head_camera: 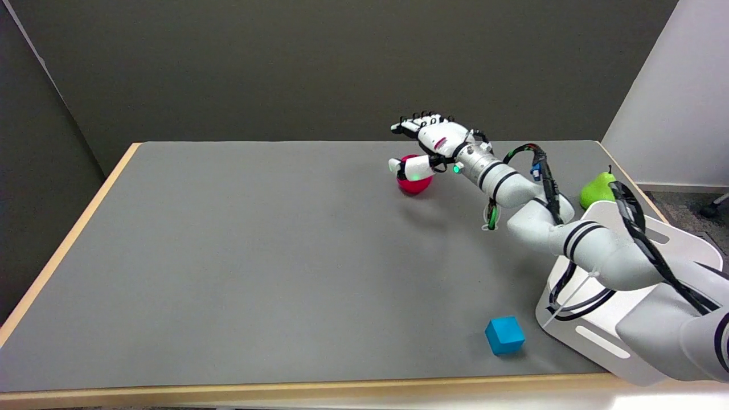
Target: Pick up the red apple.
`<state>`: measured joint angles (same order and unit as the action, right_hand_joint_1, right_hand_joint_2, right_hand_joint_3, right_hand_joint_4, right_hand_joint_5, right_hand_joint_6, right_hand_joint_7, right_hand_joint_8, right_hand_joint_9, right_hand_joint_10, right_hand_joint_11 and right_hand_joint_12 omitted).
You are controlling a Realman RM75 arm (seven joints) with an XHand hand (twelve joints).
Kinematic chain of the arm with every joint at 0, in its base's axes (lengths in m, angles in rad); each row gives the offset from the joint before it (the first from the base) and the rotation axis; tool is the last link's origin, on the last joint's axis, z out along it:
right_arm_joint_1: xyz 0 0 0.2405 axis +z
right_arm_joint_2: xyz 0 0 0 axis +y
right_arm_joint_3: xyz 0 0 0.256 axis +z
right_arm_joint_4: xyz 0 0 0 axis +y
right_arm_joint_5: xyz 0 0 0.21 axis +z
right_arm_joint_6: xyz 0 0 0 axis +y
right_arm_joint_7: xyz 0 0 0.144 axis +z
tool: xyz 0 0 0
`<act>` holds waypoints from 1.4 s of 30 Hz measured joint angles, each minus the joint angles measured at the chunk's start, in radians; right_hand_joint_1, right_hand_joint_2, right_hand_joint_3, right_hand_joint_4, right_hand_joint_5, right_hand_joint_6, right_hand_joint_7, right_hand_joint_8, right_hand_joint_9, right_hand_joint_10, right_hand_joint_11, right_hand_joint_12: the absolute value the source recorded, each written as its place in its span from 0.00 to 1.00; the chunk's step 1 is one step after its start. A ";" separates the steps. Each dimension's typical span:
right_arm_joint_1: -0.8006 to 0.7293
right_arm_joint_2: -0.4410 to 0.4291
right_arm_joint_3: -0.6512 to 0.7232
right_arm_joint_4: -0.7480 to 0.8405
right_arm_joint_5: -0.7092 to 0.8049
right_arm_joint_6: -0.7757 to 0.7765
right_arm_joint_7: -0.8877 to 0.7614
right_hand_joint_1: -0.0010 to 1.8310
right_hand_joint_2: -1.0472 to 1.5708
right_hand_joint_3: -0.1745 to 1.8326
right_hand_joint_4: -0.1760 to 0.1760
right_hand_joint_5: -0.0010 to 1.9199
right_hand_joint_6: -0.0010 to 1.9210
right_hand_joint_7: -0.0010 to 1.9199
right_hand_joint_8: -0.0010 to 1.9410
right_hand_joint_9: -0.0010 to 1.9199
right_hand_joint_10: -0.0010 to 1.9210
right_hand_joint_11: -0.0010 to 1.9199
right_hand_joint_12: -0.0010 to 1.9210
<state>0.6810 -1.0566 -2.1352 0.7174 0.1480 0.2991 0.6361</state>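
We see the apple [414, 183] sitting on the grey table [256, 256], toward the far side and right of the middle, with only its lower part showing below the robot hand [428, 149]. The robot hand is over and around the apple's top: the thumb [411, 166] crosses the near side of the fruit, while the other fingers [411, 126] reach out flat above and behind it, pointing left. The fingers are spread apart rather than curled in, and we cannot tell whether the thumb actually touches the apple or only passes in front of it; the apple rests on the table, so nothing is lifted. A green light glows at the wrist, just right of the apple. From there the white right arm [569, 233] runs down to the lower right of the picture, wrapped with black cables. A green pear [596, 190] stands near the table's right edge, well apart from the apple, just behind a white bin [603, 336] that sits at the near right corner, partly hidden by the arm. A blue cube [504, 335] lies near the front edge, just left of the bin.
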 measured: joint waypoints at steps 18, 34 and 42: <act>0.017 -0.047 -0.043 -0.090 -0.009 0.004 0.034 0.06 0.63 0.60 0.79 0.06 0.21 0.07 0.13 0.03 0.25 0.00 0.50; 0.021 -0.077 -0.053 -0.156 -0.010 0.048 0.044 0.16 0.66 0.61 0.76 0.07 0.22 0.06 0.13 0.04 0.27 0.00 0.50; 0.018 -0.086 -0.053 -0.171 -0.011 0.076 0.044 0.31 0.71 0.55 0.69 0.17 0.51 0.23 0.32 0.20 0.43 0.12 0.66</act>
<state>0.6990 -1.1427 -2.1887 0.5460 0.1372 0.3750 0.6805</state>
